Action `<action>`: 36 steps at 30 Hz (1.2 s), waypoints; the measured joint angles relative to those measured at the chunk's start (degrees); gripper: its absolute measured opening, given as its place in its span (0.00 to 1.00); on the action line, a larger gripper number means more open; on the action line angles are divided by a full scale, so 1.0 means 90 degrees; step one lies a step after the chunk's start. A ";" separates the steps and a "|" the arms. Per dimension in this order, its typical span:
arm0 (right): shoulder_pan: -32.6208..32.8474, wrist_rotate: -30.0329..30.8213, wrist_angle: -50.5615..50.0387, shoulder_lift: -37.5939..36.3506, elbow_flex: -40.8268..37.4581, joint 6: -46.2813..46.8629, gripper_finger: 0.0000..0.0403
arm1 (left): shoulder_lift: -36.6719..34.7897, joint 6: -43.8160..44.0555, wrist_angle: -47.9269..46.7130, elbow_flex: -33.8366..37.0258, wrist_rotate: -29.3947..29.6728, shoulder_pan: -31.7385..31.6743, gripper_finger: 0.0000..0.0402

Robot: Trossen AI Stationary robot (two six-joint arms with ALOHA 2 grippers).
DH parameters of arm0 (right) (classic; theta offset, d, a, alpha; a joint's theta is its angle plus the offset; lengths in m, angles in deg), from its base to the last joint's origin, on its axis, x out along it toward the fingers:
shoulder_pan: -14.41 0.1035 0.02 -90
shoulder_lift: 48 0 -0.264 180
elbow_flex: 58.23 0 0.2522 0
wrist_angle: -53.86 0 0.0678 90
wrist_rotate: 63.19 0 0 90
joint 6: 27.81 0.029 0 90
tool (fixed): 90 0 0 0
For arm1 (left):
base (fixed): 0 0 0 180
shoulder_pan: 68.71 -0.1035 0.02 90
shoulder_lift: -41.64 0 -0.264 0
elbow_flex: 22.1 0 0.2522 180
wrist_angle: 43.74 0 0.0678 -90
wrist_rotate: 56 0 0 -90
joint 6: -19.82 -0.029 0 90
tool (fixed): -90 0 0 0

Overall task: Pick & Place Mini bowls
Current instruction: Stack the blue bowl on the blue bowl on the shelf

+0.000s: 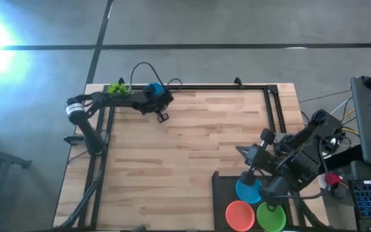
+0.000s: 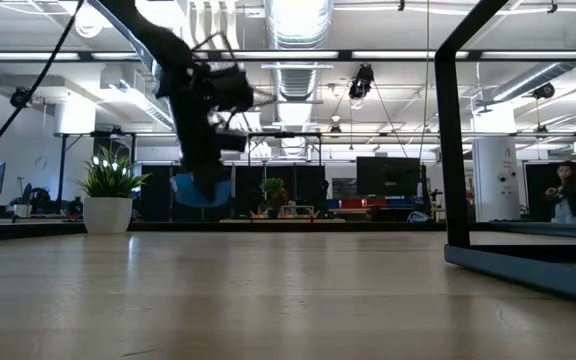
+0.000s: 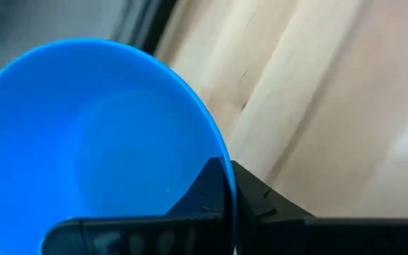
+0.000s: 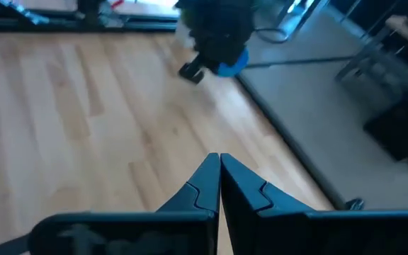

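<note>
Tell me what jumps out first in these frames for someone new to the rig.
First, the small round blue plastic bowl pinched at its rim by the shut left end effector, raised above the wooden table's far left corner near the small green potted plant. Next, the blue, orange and green bowls on the dark tray at the near right, where the shut right end effector holds nothing.

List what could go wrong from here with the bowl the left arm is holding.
1. The left gripper pinches only the rim of the blue mini bowl, so the bowl could swivel or slip out.
2. The bowl hangs above the table near its far edge, beside the potted plant; a swing could knock the plant or drop the bowl off the table.
</note>
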 joint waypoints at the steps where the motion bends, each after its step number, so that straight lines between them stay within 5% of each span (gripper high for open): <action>1: 0.0000 0.0138 0.0002 0.0000 -0.0043 -0.0008 0.02 | -0.0090 -0.0152 0.0006 -0.0028 0.0183 0.0186 0.00; 11: 0.0000 0.0600 0.0104 0.0000 -0.0493 -0.0137 0.02 | -0.0352 -0.1768 0.0370 -0.0461 0.2640 0.2215 0.00; 20: -0.0263 0.0696 0.0470 0.0000 -0.0989 -0.0110 0.04 | -0.0350 -0.3262 0.1836 -0.0517 0.2733 0.3271 0.00; 36: -0.1352 0.1415 0.2177 0.0002 -0.1587 -0.1442 0.33 | -0.0343 -0.5185 0.2935 -0.0514 0.2316 0.3954 0.00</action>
